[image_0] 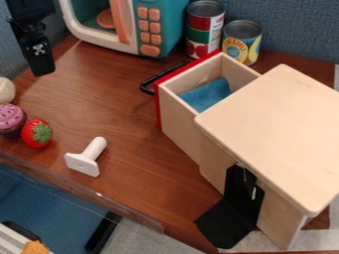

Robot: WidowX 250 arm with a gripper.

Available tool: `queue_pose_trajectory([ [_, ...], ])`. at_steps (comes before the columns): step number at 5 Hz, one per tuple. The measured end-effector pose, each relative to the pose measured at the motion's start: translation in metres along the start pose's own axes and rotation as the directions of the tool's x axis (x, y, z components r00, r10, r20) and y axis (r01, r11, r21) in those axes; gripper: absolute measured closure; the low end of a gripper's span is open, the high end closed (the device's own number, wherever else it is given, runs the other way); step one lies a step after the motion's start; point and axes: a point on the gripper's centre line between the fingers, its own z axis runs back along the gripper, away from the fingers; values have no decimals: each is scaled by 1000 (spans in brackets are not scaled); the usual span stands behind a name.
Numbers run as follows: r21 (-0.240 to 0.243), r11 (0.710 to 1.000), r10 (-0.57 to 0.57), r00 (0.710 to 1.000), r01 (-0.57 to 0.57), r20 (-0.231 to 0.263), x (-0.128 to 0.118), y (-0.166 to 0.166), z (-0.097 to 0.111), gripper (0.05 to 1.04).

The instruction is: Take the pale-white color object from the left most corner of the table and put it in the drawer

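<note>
- Camera view: gripper (41,64) over the upper left of the worktop (112,94) — open or closed, can't tell
- Pale-white object (6,90) at left edge, near cupcake (11,119)
- Drawer (179,121) open — blue cloth (206,94) inside

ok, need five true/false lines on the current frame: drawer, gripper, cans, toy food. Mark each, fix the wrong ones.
1. The drawer is open with a blue item inside. True.
2. The gripper is directly over the drawer. False: it hangs to the left of the drawer, at the upper left of the view.
3. The pale round object sits at the left edge of the view, beside the cupcake. True.
4. Both cans lie on their sides. False: they stand upright.
5. The strawberry is inside the drawer. False: it is on the table, next to the cupcake.
</note>
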Motion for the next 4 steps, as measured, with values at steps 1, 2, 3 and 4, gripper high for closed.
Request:
queue_pose_trajectory([
  [1,-23,1000,8,1000,-9,-5,1,-1,-8,83],
  [2,25,993,117,992,-118,37,-9,13,-9,83],
  [3,71,967,236,967,-243,91,-20,26,-13,83],
  [4,117,932,331,937,-343,107,-31,43,-22,83],
])
